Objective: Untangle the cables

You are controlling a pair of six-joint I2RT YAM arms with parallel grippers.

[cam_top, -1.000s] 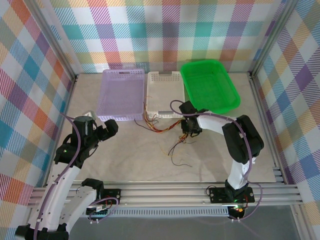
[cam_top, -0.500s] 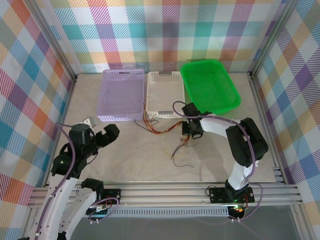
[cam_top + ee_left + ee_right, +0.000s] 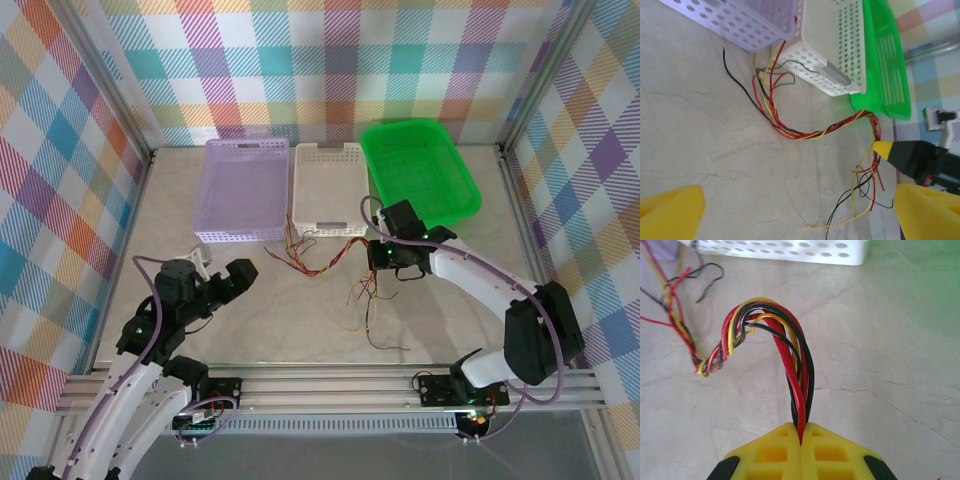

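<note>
Right jaws: clamped tight on the cables (image 3: 799,390), a twisted bundle of red, yellow and black wires, gripped partway along.

Bundle lies mid-counter (image 3: 280,320), nearer the far edge, just in front of the white tray (image 3: 325,185). 1 set of ends fans out at the near edges of the white and lilac tray (image 3: 245,190). The other ends trail loose toward the near edge.

Left jaws: spread wide, holding nothing, toward the near-left corner, well apart from the wires.

Green tray (image 3: 420,170) at far right.
</note>
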